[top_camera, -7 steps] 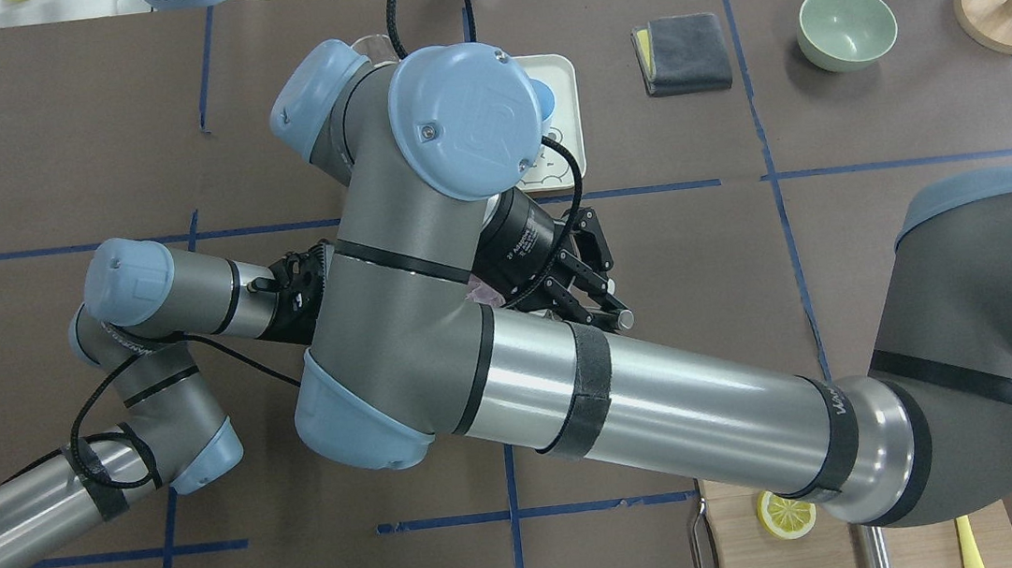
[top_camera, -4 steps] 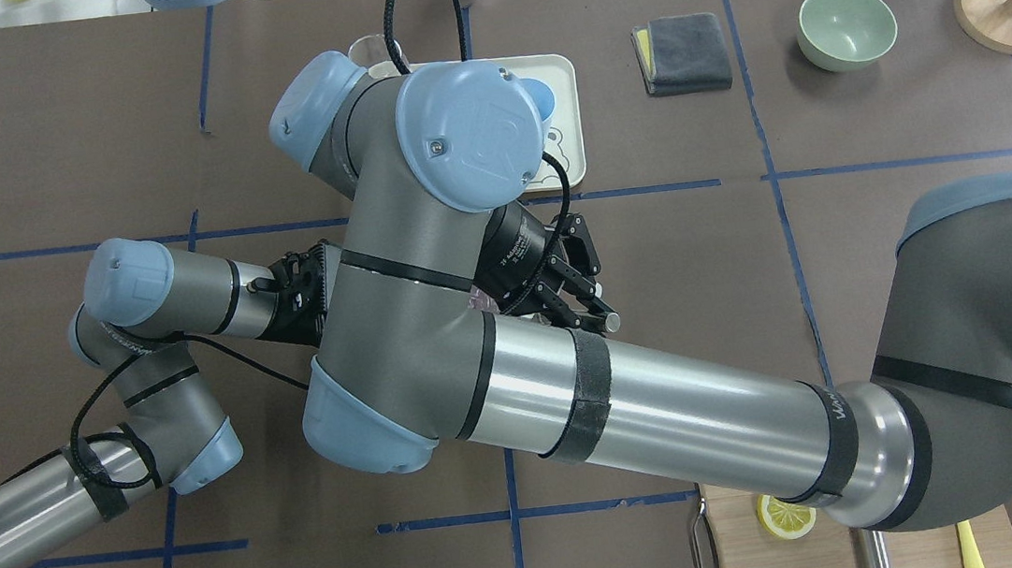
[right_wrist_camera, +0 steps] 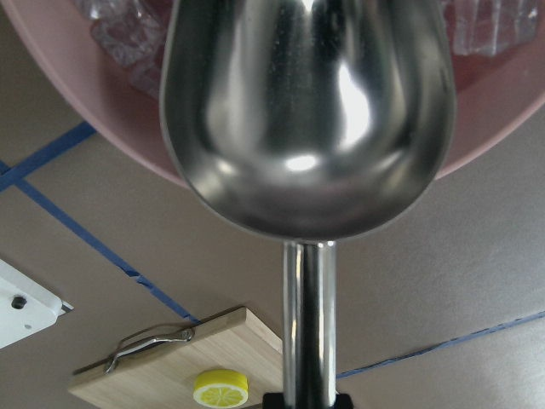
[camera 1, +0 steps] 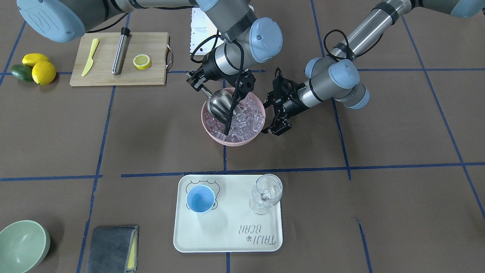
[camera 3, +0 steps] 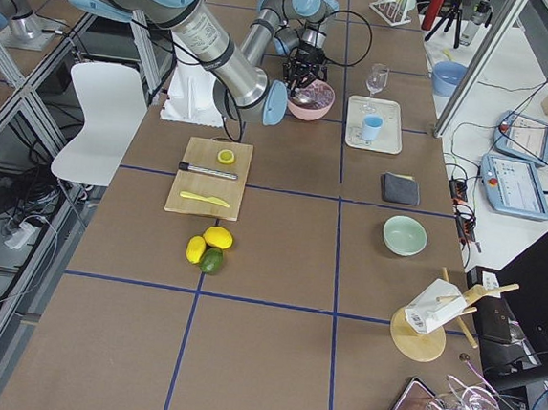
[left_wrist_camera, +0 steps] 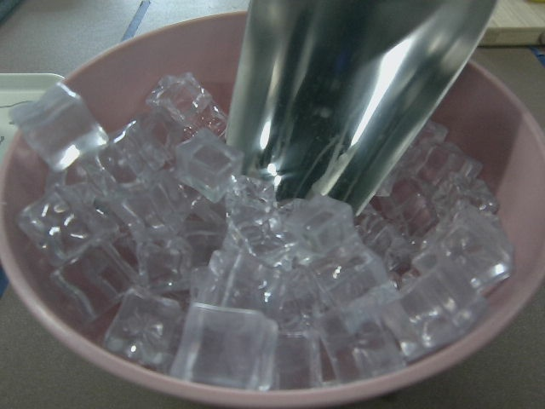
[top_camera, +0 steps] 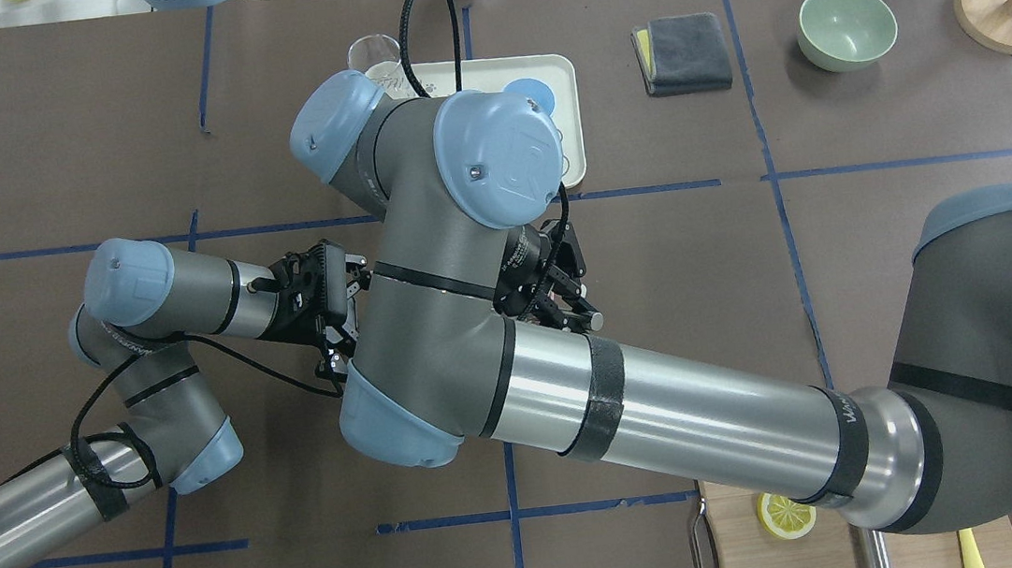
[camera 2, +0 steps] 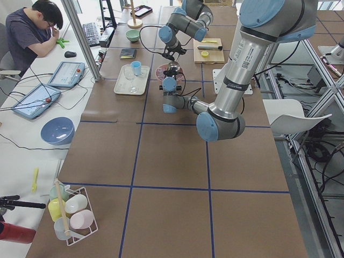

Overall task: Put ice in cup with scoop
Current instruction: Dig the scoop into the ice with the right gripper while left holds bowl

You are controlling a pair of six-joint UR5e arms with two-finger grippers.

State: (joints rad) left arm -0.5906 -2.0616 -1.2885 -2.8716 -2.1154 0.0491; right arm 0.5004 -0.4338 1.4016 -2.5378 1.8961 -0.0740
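- My right gripper was clamped on the scoop by its handle.
- Scoop trough tilted down, its tip among the ice in the pink bowl.
- My left gripper sat just beside the bowl, fingers apart, holding nothing.
- Cup stood upright on the tray, apart from the bowl, with a glass alongside.

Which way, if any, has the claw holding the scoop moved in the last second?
Yes. In the overhead view the right claw has slid left, farther from the vertical blue tape line to its right.
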